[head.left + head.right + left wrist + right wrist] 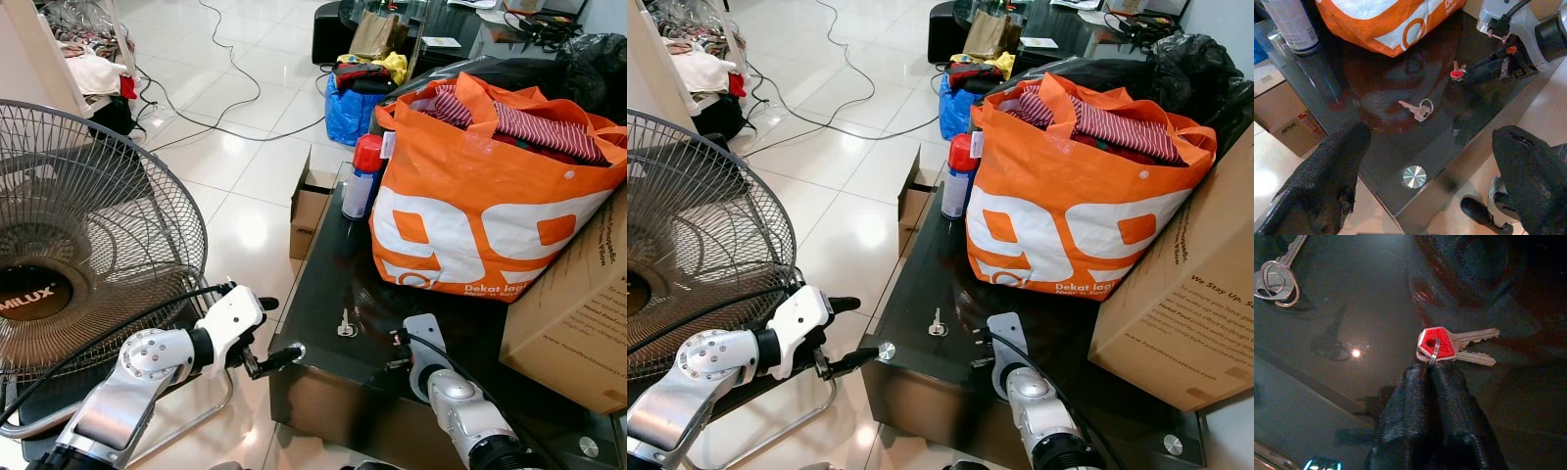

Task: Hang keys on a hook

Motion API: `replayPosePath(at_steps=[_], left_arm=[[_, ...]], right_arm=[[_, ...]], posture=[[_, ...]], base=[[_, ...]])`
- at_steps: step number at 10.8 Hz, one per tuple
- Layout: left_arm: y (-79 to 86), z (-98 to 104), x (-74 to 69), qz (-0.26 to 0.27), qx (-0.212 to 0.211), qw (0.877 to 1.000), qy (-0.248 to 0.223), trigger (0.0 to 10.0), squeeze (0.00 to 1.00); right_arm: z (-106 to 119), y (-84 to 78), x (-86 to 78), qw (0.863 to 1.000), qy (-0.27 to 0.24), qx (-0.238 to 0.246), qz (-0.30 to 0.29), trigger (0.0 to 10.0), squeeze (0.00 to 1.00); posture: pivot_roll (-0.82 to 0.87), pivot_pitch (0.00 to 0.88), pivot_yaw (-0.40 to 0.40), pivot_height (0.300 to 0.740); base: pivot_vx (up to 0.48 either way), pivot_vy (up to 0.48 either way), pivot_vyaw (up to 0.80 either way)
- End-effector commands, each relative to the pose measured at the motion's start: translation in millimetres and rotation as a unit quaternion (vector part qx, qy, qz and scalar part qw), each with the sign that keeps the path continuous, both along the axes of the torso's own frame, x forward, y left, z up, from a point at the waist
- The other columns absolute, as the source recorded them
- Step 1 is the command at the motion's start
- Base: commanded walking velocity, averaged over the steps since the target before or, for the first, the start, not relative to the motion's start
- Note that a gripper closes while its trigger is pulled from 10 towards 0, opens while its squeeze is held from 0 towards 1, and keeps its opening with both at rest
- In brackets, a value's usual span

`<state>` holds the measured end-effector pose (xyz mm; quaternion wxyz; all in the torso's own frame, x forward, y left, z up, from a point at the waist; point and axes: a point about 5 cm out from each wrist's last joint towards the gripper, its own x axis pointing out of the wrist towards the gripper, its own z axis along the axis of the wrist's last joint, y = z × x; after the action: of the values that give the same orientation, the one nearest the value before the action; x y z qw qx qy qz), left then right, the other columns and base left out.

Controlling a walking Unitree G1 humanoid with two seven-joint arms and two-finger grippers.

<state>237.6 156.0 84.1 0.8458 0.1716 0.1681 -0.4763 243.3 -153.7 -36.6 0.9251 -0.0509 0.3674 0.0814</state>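
While the left tool point(1430, 171) gapes past the table point(323, 294) edge, the right tool point(1432, 369) pinches red-capped keys point(1454, 346).

Head views overlook table point(323, 294); wrists close.

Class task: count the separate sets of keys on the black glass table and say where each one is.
2. A plain silver key on a ring lies loose near the table's front edge. The red-headed keys are pinched at their ring by the right pincer. Others may be hidden behind the orange bag.

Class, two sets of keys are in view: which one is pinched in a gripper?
The red-headed keys, held by their ring in the shut right gripper. The plain silver key lies loose on the black table.
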Motion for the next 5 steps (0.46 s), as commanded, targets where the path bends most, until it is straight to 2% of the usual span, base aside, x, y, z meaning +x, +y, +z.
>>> replayPosePath(at_steps=[1,2,5], left_arm=[[-2.8,0.9,1.4,-0.009,0.002,1.0,-0.003,10.0,0.0],[-2.8,1.0,1.7,-0.009,0.002,1.0,-0.003,10.0,0.0],[-2.7,0.8,1.8,-0.009,0.002,1.0,-0.003,10.0,0.0]], right_arm=[[-2.0,-2.9,-1.4,1.0,0.008,-0.01,0.0,10.0,1.0],[-1.5,-2.0,0.0,1.0,0.007,-0.017,0.0,10.0,0.0],[0.4,-0.3,4.0,1.0,0.0,-0.019,-0.013,10.0,0.0]], posture=[[-0.01,0.04,-0.056,0.74],[-0.01,0.04,-0.056,0.74],[-0.01,0.043,-0.057,0.74]], base=[[0.0,0.0,0.0],[0.0,0.0,0.0],[0.0,0.0,0.0]])
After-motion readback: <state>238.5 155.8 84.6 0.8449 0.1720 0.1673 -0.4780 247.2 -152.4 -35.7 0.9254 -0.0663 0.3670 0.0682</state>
